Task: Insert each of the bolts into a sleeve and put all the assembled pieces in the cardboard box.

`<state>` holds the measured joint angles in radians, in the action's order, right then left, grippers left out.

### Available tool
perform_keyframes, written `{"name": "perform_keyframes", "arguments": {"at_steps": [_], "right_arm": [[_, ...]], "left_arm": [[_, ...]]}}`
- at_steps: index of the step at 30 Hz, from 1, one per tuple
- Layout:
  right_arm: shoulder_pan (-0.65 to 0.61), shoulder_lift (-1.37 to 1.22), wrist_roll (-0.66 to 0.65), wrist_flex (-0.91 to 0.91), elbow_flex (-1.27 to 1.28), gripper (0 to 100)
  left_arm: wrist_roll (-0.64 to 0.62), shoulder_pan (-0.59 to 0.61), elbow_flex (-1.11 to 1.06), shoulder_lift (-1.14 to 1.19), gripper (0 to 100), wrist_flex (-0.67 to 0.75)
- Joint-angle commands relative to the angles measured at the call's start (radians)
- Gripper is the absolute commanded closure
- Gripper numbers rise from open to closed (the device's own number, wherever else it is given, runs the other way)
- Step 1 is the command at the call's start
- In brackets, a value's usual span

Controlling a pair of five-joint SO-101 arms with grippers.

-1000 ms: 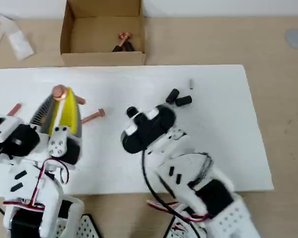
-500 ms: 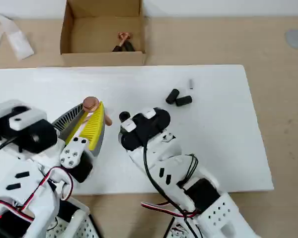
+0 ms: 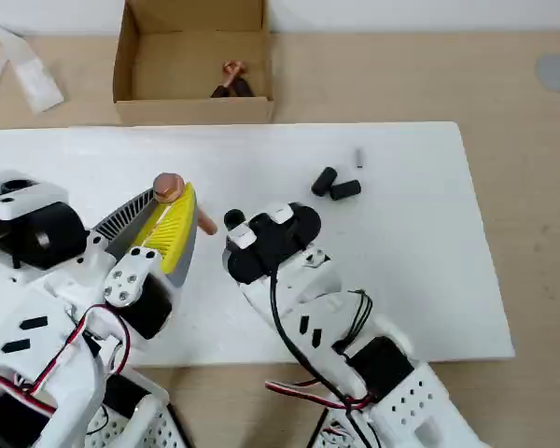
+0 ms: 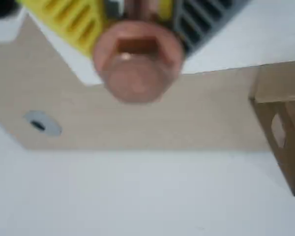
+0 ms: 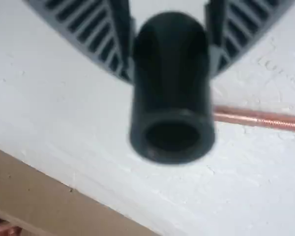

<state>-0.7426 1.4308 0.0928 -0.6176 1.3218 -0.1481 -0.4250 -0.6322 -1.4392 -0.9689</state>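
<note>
Both clamped — L tool [image 3: 168,192] on bolt [image 3: 169,184], barely shifted since; R tool [image 3: 234,225] on sleeve [image 3: 233,219], unmoved.

The left gripper [image 3: 168,196], clamped on a copper-coloured metal bolt [image 3: 168,184], and the right gripper [image 5: 169,37], clamped on a black plastic sleeve [image 3: 233,220], sit near each other. The gap between them is thin, and a second copper bolt [image 3: 206,222] lies under the left gripper on the white foam board [image 3: 411,280]. From the grippers up to the brown cardboard box [image 3: 121,65] a wide strip of board is open. The box is open on top, but its near wall [image 3: 196,110] stands up at the board's edge. Two put-together pieces lie inside by the right wall. Off to the right, two loose black sleeves [image 3: 325,180] and a tiny grey pin [image 3: 359,159] lie on the board.
</note>
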Motion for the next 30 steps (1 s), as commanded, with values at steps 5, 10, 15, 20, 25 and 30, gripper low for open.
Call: {"name": "perform_keyframes", "arguments": {"at_steps": [5, 10, 15, 20, 25, 30], "right_arm": [[-0.018, 0.025, 0.011, 0.095, -0.007, 98.9], [-0.018, 0.025, 0.012, 0.091, -0.007, 98.9], [-0.018, 0.025, 0.012, 0.091, -0.007, 98.9], [-0.018, 0.025, 0.012, 0.092, -0.007, 98.9], [-0.018, 0.025, 0.012, 0.092, -0.008, 98.9], [-0.018, 0.025, 0.012, 0.092, -0.01, 98.9]], "left_arm": [[-0.009, -0.009, -0.058, 0.008, 99, 0.071], [-0.011, -0.009, -0.06, 0.01, 99, 0.071], [-0.008, -0.009, -0.066, 0.012, 99, 0.098], [-0.006, -0.009, -0.121, 0.012, 99, 0.166], [0.041, -0.009, -0.158, 0.012, 99, 0.181], [0.077, -0.009, -0.173, 0.012, 99, 0.215]]}}
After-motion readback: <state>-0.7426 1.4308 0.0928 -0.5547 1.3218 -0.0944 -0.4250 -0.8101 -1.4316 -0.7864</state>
